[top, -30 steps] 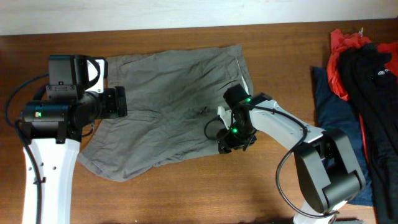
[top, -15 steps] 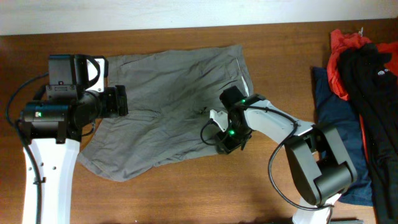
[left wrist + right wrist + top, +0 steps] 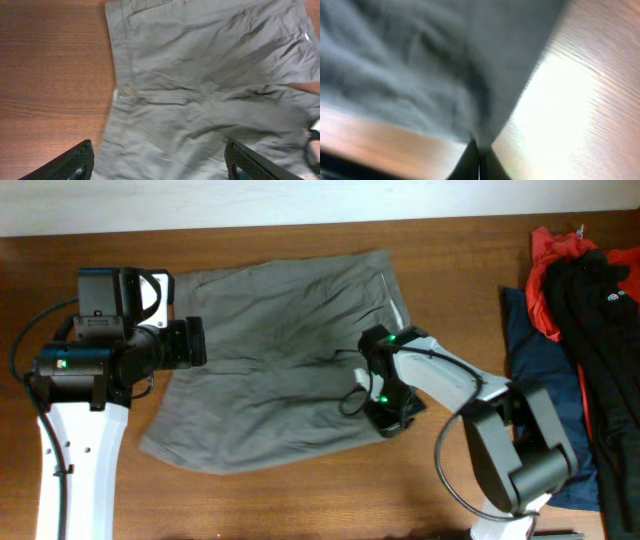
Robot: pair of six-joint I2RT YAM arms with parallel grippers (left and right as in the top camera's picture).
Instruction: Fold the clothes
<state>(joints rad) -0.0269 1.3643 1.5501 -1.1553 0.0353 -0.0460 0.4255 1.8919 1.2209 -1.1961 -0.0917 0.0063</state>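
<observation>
Lies spread across the middle of the brown wood-grain counter (image 3: 300, 500): grey-olive cotton shorts (image 3: 270, 370), wrinkled, with stitched seams and a small button (image 3: 127, 91) at the waistband. Grips the cloth's lower right edge with the right claw (image 3: 479, 155), dark fingers clenched to a point on a creased fold. Holds the left claw (image 3: 159, 167) spread wide and empty above the waistband end. Leaves red and black garments (image 3: 590, 270) heaped on navy cloth (image 3: 535, 350) at the right.

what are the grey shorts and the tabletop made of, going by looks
The shorts look like a woven cotton or cotton blend, matte grey-olive: soft irregular creases, stitched seams and no sheen. The tabletop looks like wood or a wood-grain laminate, reddish brown with a semi-gloss finish: long grain lines and a bright glare patch in the right wrist view.
</observation>
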